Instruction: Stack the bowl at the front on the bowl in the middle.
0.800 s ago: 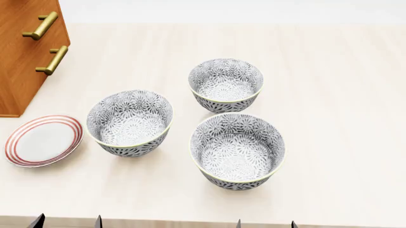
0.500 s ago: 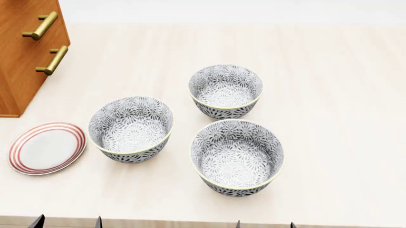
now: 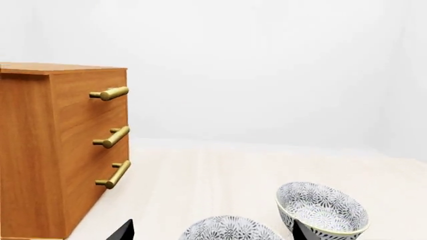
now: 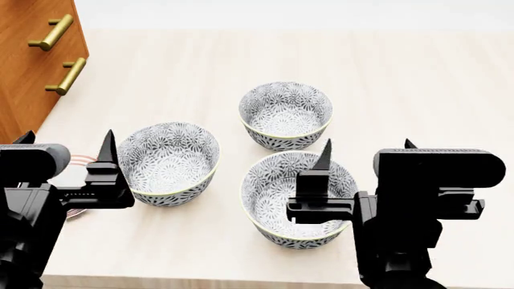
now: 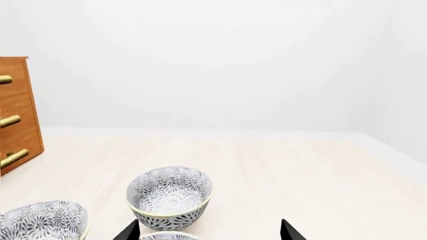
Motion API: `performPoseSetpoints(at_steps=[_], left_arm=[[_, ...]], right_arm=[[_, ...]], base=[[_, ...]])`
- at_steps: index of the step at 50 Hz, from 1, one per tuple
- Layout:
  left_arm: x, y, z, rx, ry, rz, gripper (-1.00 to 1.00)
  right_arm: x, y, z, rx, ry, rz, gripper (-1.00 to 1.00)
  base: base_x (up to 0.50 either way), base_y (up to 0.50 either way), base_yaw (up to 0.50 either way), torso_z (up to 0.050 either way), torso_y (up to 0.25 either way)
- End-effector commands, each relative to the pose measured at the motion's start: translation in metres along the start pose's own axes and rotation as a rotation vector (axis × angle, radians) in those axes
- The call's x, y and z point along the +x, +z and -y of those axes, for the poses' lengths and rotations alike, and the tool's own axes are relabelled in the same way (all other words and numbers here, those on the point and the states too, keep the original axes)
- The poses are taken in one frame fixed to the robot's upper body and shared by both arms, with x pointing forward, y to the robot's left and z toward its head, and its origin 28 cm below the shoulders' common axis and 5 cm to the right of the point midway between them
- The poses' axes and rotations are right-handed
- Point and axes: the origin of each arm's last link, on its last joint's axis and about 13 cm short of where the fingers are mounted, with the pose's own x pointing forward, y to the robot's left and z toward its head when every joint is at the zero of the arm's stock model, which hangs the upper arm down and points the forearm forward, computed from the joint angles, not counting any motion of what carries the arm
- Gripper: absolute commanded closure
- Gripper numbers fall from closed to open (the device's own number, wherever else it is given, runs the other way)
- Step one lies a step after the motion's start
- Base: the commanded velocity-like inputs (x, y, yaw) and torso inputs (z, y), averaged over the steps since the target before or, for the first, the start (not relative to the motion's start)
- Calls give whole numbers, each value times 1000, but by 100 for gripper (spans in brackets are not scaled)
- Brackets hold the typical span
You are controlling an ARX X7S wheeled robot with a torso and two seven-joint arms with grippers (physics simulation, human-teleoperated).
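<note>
Looking down on a pale table (image 4: 401, 78) with three patterned bowls, all upright. Finding the front bowl (image 4: 277, 189) nearest the robot, right of centre, touching nothing. Spotting the left bowl (image 4: 168, 159) off to its left and a little further back, midway in depth, just beside it but apart. Placing the back bowl (image 4: 285, 114) furthest away, close behind the front one, a slim gap between.

Picking out the right gripper (image 4: 367, 144) above the front bowl's right side, jaws spread wide, holding nothing; one finger overlaps the bowl in the head view. Catching only a sliver of that bowl's rim (image 5: 167, 236) between the fingertips in the right wrist view, with the back bowl (image 5: 169, 197) straight beyond and the left bowl (image 5: 41, 220) off to the side.

Seeing the left gripper (image 4: 66, 141) likewise wide apart and empty, beside the left bowl's outer edge. Covering most of a red-ringed plate (image 4: 78, 161) there. Showing the left bowl's rim (image 3: 230, 227) between the fingers in the left wrist view, the back bowl (image 3: 322, 207) beyond.

Noting a wooden cabinet (image 4: 32, 66) with brass handles at the far left.
</note>
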Motion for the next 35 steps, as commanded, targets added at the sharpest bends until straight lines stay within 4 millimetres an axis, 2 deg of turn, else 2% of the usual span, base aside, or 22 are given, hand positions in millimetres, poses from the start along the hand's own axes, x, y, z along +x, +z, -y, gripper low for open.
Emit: performPoseSetpoints(at_steps=[1,15,17,18,19,35], left_arm=[[15,49,5,23,-7,84,-100],[13,46,0,35,9,89,-100],[13,46,-1,34,10,87,-100],[12,46,-1,34,10,87,-100],[12,46,-1,35,8,85,-100],[11,41,0,52,1,79,-100]], right_arm=[[5,52,8,-53,-6,69,-100],[6,47,4,-103,-4,50,-100],[8,48,5,-97,-54,21,-100],[7,48,4,-115,-30,53,-100],[3,48,5,-61,65,54,-100],[4,44,3,-90,68,62,-100]], base=[[0,0,0,0,0],[0,478,0,0,0],[0,127,0,0,0],[0,0,0,0,0],[191,0,0,0,0],[500,-6,0,0,0]])
